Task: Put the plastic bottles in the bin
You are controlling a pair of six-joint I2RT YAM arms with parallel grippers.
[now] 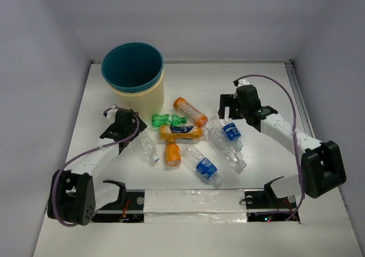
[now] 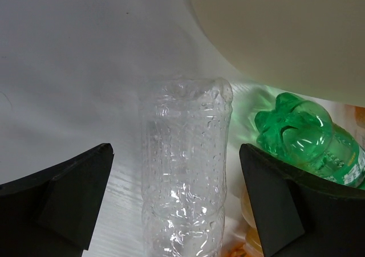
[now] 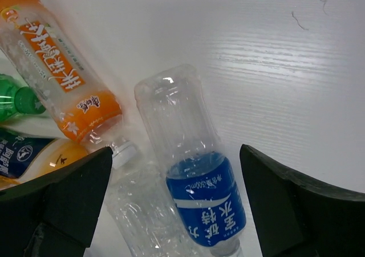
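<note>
Seven or eight plastic bottles lie scattered across the middle of a white tabletop [image 1: 256, 86] while the bin [image 1: 132, 69], teal inside with a cream outer wall, stands upright at the far left corner; the top view shows no bottle inside it. The left gripper [image 2: 175, 154] hangs over an unlabelled clear bottle [image 2: 185, 166] with its jaws spread wide, a gap of tabletop showing on either side, so it has hold of nothing. Just beyond that bottle lies a green bottle [image 2: 305, 134], with the bin's cream wall close behind it. On the other side of the cluster, the right gripper [image 3: 175, 151] is likewise wide apart and empty-handed, its fingers [image 3: 296, 205] straddling a clear blue-labelled bottle [image 3: 194, 183] that lies on its side without touching either one. Beside it lie an orange bottle [image 3: 57, 69], a second clear bottle [image 3: 142, 211] and an orange bottle with a dark label [image 3: 28, 157]. Another small orange bottle [image 1: 173, 153] and a further blue-labelled one [image 1: 203, 166] lie nearer the arms' bases.
</note>
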